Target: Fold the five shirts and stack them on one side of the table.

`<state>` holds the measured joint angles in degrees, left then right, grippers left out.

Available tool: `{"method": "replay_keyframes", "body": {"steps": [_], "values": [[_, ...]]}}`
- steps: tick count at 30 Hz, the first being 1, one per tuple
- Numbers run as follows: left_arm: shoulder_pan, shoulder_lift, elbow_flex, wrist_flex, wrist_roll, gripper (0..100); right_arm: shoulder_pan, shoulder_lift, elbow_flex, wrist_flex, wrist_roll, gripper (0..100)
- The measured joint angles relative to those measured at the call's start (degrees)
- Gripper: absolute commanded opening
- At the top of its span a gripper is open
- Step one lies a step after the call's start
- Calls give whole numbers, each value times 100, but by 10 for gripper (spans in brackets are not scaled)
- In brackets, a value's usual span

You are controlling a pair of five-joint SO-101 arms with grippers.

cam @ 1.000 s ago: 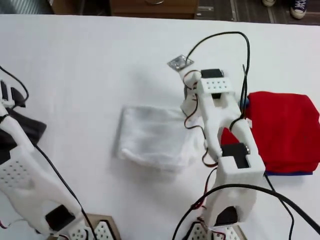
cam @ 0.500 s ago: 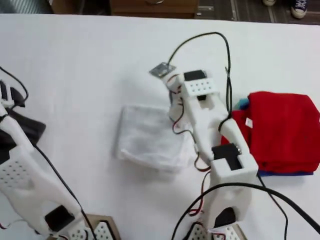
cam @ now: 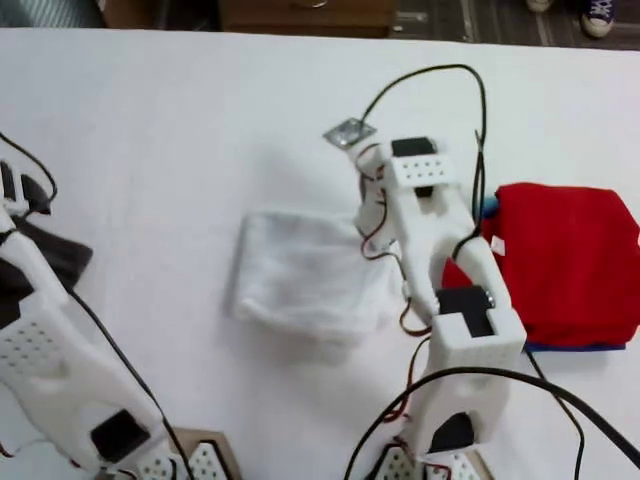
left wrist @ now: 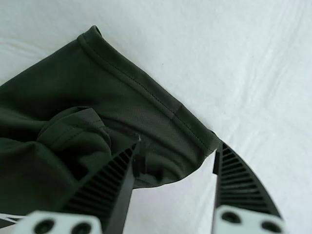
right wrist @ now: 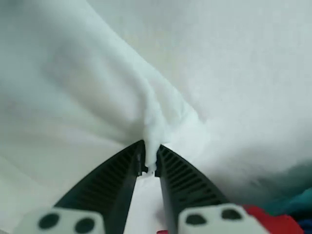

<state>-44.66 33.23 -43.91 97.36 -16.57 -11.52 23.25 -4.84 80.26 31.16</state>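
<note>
High view, stack: red shirt lies folded on the right side of the bench, with a blue shirt edge showing beneath it. I judge this is the side chosen for stacking.
High view, work piece: white shirt lies folded mid-bench, just beside the stack but not on it.
High view, right arm: it reaches over the white shirt's far corner nearest the stack.
High view, left hand: at the bench's left edge, above the dark shirt, which lies crumpled and unfolded.
Left wrist view, hand state: my left hand is released, fingers spread to either side of the dark shirt's hemmed corner and holding nothing. A corner gives a clean grip for spreading the cloth flat.
Right wrist view, hand state: my right hand is clenched on a raised ridge of white cloth, most likely the white shirt's edge. Red and blue fabric show just beside it.
Judgement: pinching at the edge suits dragging the white shirt onto the stack.
</note>
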Motion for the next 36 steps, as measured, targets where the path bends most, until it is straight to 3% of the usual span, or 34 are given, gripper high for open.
{"method": "replay_keyframes", "body": {"steps": [4, 18, 36], "values": [[0, 0, 0, 0, 0, 249, 79, -9, -334, 123, 114, 20], [0, 0, 0, 0, 0, 249, 97, -105, -1284, 835, 1705, 20], [0, 0, 0, 0, 0, 249, 334, -105, -1644, 862, 2321, 20]]}}
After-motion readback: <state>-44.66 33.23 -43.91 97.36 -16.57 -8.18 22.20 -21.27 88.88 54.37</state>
